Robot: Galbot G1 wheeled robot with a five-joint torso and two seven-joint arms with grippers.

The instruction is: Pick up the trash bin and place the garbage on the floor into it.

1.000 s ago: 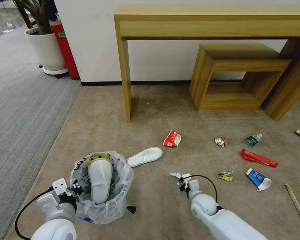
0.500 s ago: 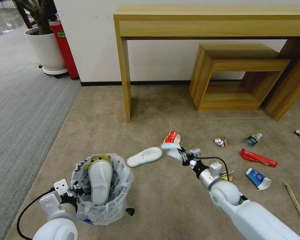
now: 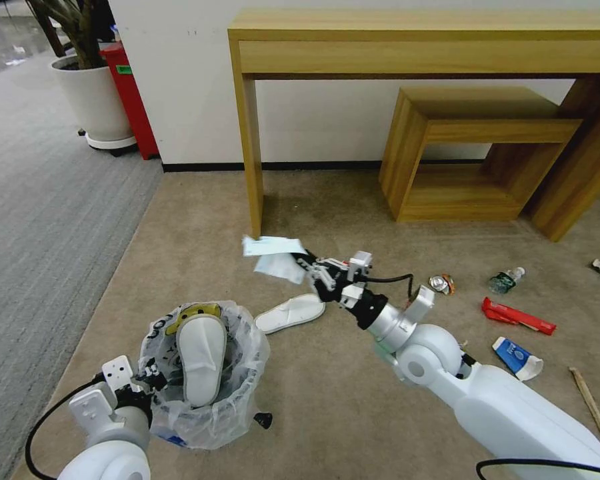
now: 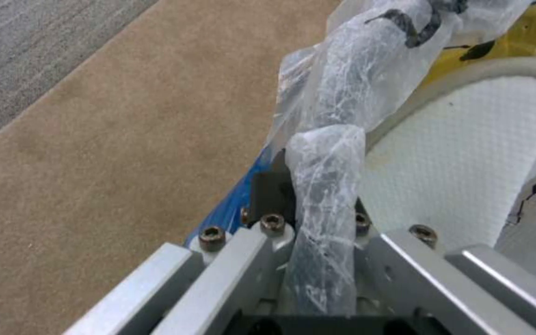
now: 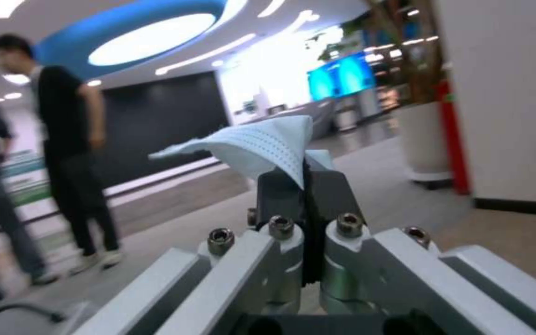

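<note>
While L gripper (image 4: 308, 204) stays clamped on trash bin (image 3: 203, 373) rim, R gripper (image 3: 307, 265), jaws shut, holds light-blue face mask up above floor (image 3: 327, 400), beside bin.

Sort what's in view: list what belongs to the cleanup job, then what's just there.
Job:
trash bin, rim held by left pincer
face mask, held by right pincer
slipper on the carpet
crushed can
small bottle
red wrapper

Just there:
wooden desk
potted plant
</note>
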